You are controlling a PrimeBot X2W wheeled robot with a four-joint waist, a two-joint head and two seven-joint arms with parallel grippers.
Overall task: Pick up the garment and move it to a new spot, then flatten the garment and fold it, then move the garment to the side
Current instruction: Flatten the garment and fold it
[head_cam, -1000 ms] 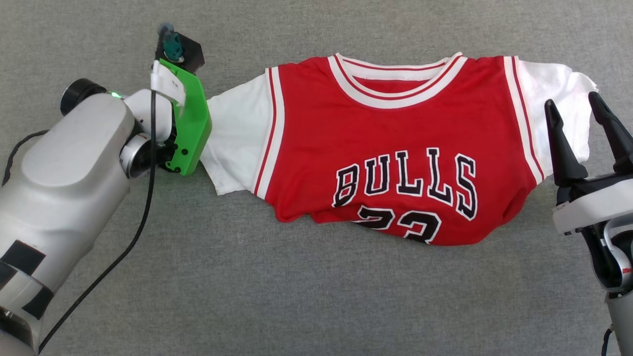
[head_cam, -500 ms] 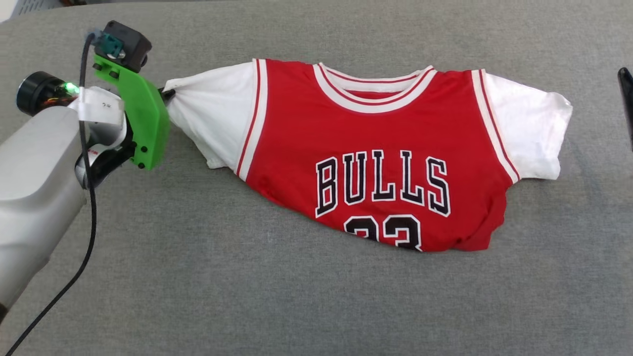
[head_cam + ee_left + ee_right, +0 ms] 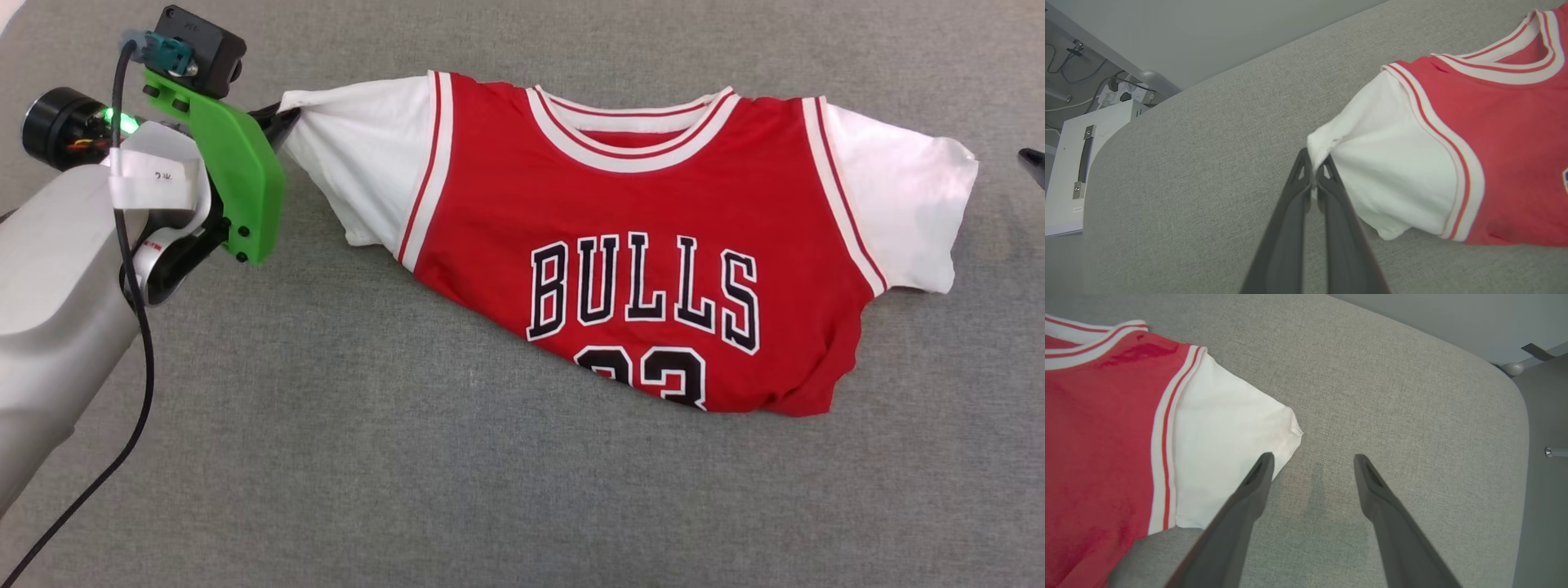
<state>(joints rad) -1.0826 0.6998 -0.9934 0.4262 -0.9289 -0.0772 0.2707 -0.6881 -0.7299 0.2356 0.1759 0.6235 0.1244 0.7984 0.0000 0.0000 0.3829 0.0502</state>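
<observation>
Bulls jersey (image 3: 637, 212): lettering up on grey table (image 3: 408, 457), crumpled hem nearest robot, collar farthest | right gripper (image 3: 1310, 459): jaws wide apart beside right white sleeve (image 3: 1224, 437) corner, holding nothing | left gripper (image 3: 1314, 171): pinched tight on left white sleeve (image 3: 1392, 179) tip, sleeve drawn taut

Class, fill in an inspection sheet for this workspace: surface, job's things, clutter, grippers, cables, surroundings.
Surface: grey fabric surface, flat.
Job's things: garment lies lettering up, hem bunched under, one white sleeve raised.
Clutter: nothing seen.
Grippers: left gripper shut on that sleeve's tip; right gripper open, holding nothing, beside the other sleeve.
Cables: black cable hangs along the left arm.
Surroundings: white cabinet with a handle beyond the surface's edge.
</observation>
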